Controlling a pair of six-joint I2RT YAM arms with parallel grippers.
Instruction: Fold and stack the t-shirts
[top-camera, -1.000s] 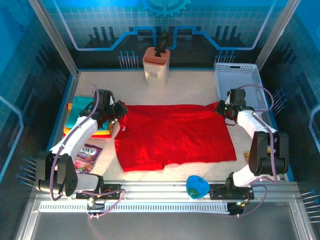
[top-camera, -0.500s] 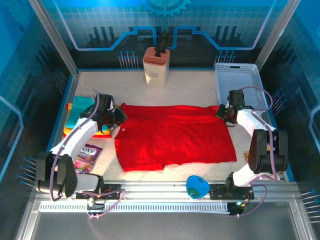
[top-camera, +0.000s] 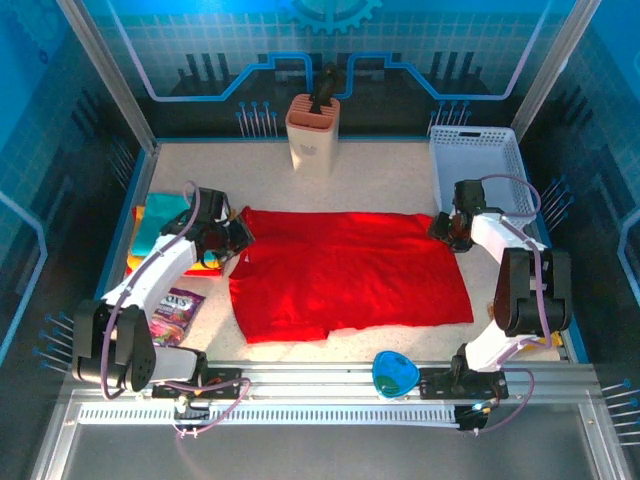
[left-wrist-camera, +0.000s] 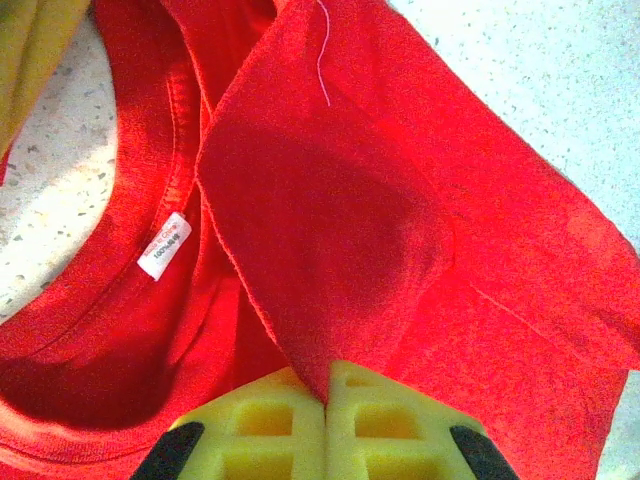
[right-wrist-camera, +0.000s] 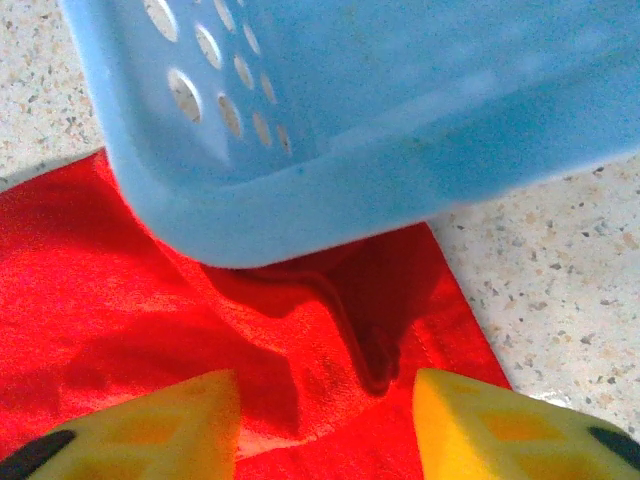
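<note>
A bright red t-shirt (top-camera: 350, 270) lies spread across the middle of the table. My left gripper (top-camera: 238, 232) is at its left end, next to the collar. In the left wrist view that gripper (left-wrist-camera: 327, 385) is shut on a raised fold of the red t-shirt (left-wrist-camera: 330, 230), and the collar label (left-wrist-camera: 165, 243) lies to its left. My right gripper (top-camera: 447, 228) sits over the shirt's far right corner. Seen from the right wrist, this gripper (right-wrist-camera: 325, 420) is open, with a crumpled ridge of red cloth (right-wrist-camera: 365, 350) lying loose between the fingers. Folded teal (top-camera: 160, 215) and orange (top-camera: 205, 265) t-shirts lie at the left edge.
A pale blue mesh basket (top-camera: 480, 165) stands at the back right, its corner (right-wrist-camera: 400, 100) overhanging the shirt's corner. A knife block (top-camera: 313, 130) stands at the back centre. A snack packet (top-camera: 175, 310) lies front left and a blue bowl (top-camera: 395, 372) on the front rail.
My right gripper has opened and let go of the shirt's far right corner. The left gripper came slightly nearer and lower, still shut on the cloth, and the shirt's far edge settled flat.
</note>
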